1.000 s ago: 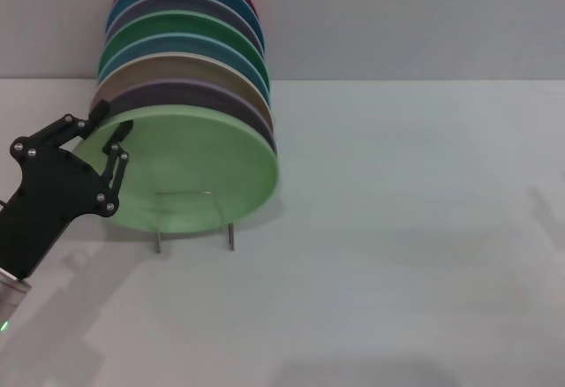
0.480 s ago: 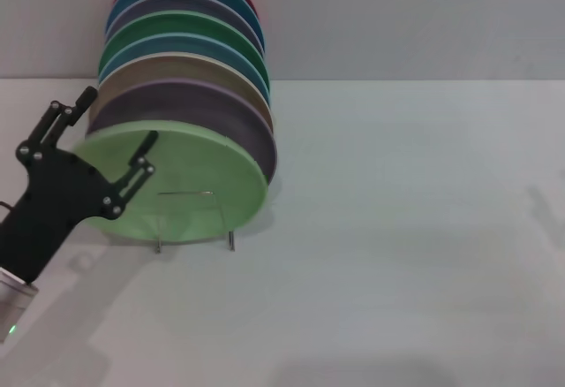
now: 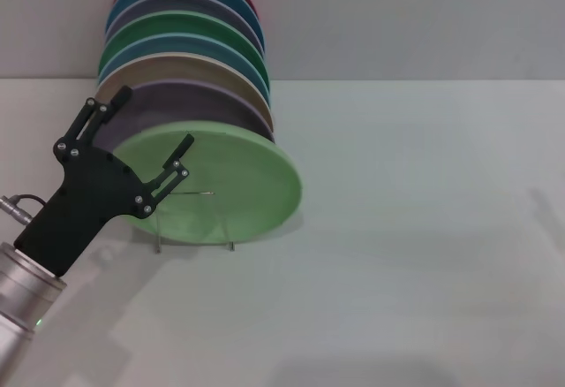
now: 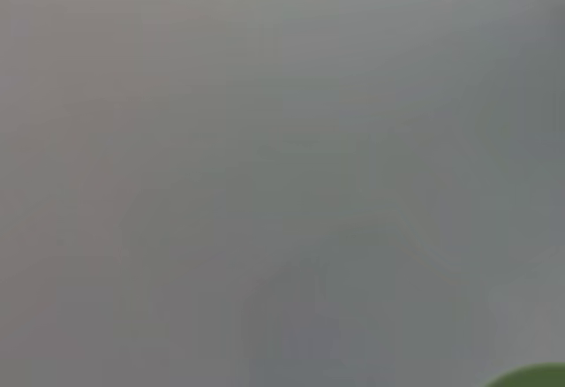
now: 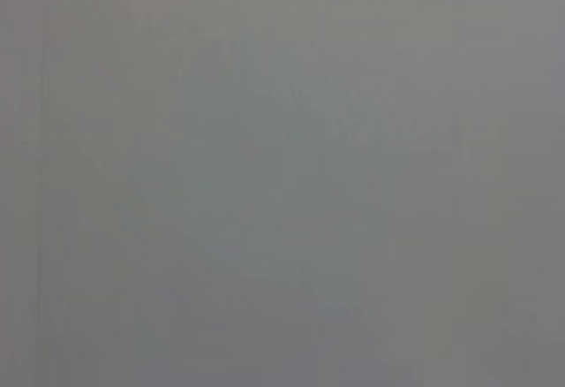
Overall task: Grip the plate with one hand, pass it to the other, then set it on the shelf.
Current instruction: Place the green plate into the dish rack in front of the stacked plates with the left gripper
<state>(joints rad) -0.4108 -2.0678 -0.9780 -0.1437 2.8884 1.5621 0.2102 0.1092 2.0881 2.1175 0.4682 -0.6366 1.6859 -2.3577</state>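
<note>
From the head view, the left gripper [image 3: 148, 146] has its two fingers spread on either side of the near edge of the plate [image 3: 221, 188], one finger above and behind the rim, the other lying over the face; they merely straddle it. The pale green plate is tipped towards flat, in front of the row of upright coloured plates on the shelf [image 3: 194, 228], whose wire feet show under it. The right arm is nowhere in this view. I'd judge the task to be at its first step: the plate looks to be being let go at the rack, with the handover and the setting down both left to do. In the left wrist view there is only blank grey surface and a sliver of the green plate [image 4: 534, 376] at one corner; its own fingers don't show. The right wrist view shows plain grey, nothing else. Against half a second ago, the gripper has moved to the right, and the plate has swung out further right and lies flatter.
</note>
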